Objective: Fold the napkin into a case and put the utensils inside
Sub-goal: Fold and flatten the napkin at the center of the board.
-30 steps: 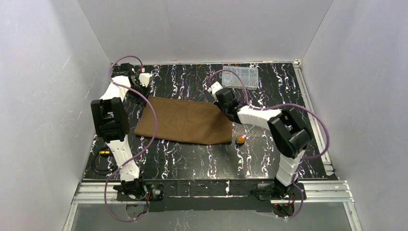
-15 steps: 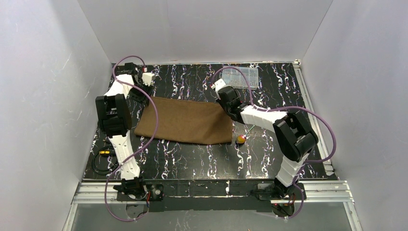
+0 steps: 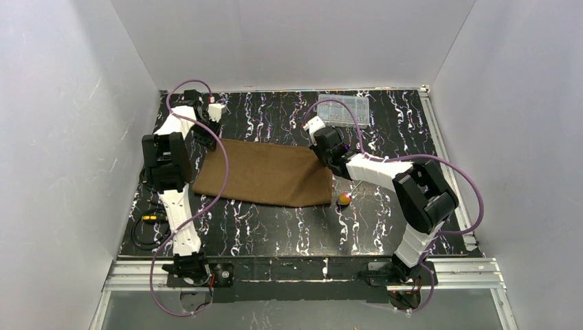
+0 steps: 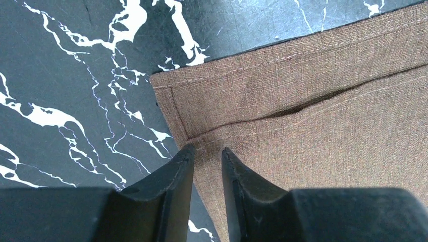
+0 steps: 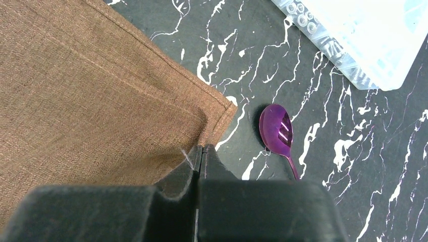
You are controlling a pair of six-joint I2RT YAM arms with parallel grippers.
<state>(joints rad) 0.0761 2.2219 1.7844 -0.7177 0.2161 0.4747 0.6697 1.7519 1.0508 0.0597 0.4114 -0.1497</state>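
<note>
I am pinching the soft, limp napkin [image 3: 265, 172], lying near the box [image 3: 344, 108], by its box-side corner in my right pincer [image 5: 199, 151], while my left pincer [image 4: 206, 154], narrowly parted, is straddling the back-left corner.

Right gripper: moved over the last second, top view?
Yes, slightly: the right gripper shifted rightward, closer to the clear box, fingers shut on a corner of the napkin.

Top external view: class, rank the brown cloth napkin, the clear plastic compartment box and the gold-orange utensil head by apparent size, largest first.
1. Brown cloth napkin, clearly largest.
2. Clear plastic compartment box.
3. Gold-orange utensil head, clearly smallest.
</note>
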